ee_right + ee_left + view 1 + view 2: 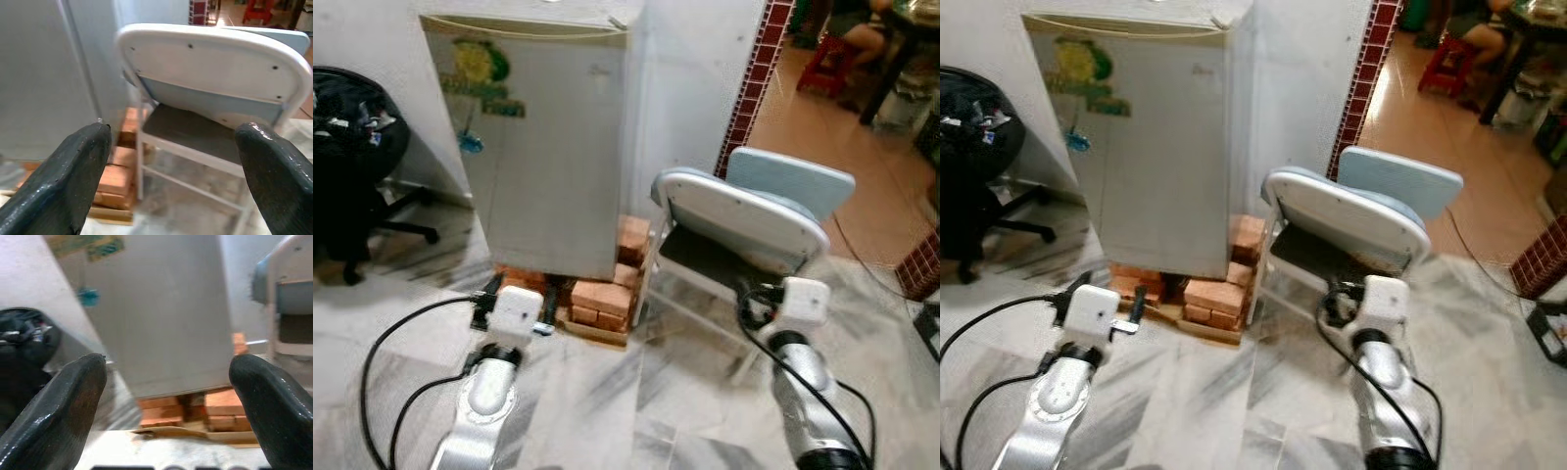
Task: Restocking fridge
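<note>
the fridge (543,147) stands shut at your 12 o'clock; both grippers, left (166,396) and right (171,166), gape wide, empty; square up first.

Domestic interior, lived-in. Marble-patterned tile floor (607,411). Small white fridge (548,147) at 12 o'clock, door shut, stickered, propped on loose bricks (602,299). Folding chair (744,230) at 1 o'clock beside it. Black office chair (352,157) at 10 o'clock. Doorway at 2 o'clock opens onto terracotta floor; seated person (862,29), red stool (824,64).
</note>
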`<state>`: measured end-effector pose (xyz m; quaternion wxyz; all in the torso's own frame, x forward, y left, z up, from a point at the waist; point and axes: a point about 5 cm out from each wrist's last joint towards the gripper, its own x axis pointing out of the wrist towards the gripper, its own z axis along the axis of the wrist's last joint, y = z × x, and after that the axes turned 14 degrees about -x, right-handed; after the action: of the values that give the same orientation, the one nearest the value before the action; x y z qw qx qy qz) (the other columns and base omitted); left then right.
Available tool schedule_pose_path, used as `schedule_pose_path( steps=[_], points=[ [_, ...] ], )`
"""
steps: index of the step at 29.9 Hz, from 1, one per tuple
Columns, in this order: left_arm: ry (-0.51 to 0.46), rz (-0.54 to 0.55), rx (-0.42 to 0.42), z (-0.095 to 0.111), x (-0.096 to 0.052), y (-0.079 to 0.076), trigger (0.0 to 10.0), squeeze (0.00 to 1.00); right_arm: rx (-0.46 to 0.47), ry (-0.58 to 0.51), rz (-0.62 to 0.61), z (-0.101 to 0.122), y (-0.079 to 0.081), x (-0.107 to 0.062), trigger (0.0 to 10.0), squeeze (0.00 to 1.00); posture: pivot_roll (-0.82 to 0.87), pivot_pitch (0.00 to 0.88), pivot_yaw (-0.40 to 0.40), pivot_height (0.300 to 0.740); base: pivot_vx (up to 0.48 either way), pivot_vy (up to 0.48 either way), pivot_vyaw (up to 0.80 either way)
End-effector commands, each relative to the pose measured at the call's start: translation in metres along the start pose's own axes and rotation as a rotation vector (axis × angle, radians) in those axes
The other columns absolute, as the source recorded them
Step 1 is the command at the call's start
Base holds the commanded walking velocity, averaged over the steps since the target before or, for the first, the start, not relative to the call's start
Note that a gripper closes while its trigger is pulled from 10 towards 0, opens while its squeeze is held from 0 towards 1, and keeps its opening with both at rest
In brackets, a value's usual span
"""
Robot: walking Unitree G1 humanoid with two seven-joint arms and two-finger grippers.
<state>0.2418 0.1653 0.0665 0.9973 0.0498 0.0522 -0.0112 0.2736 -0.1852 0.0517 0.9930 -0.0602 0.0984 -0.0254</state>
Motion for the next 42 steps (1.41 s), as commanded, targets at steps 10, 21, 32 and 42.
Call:
schedule_pose_path(
  steps=[10, 21, 32, 42],
  points=[
    [-0.054, -0.008, -0.031, 0.012, 0.015, -0.003, 10.0, 0.0, 0.005, -0.04, -0.029, 0.012, -0.014, 0.006, 10.0, 0.0, 0.04, 0.0, 0.003, 0.74, 0.0, 0.48, -0.05],
    [-0.06, -0.009, -0.033, 0.012, 0.018, -0.002, 10.0, 0.0, 0.003, -0.037, -0.016, 0.011, -0.01, 0.005, 10.0, 0.0, 0.04, 0.0, 0.002, 0.74, 0.0, 0.48, -0.49],
    [-0.073, -0.019, -0.026, 0.012, 0.02, -0.003, 10.0, 0.0, 0.0, -0.04, -0.019, 0.011, -0.01, 0.006, 10.0, 0.0, 0.04, 0.0, 0.0, 0.74, 0.0, 0.466, -0.43],
    [-0.104, -0.044, -0.006, 0.015, 0.021, -0.004, 10.0, 0.0, -0.024, -0.05, -0.032, 0.017, -0.012, 0.011, 10.0, 0.0, 0.05, 0.0, -0.004, 0.74, 0.0, 0.0, 0.0]
  ],
)
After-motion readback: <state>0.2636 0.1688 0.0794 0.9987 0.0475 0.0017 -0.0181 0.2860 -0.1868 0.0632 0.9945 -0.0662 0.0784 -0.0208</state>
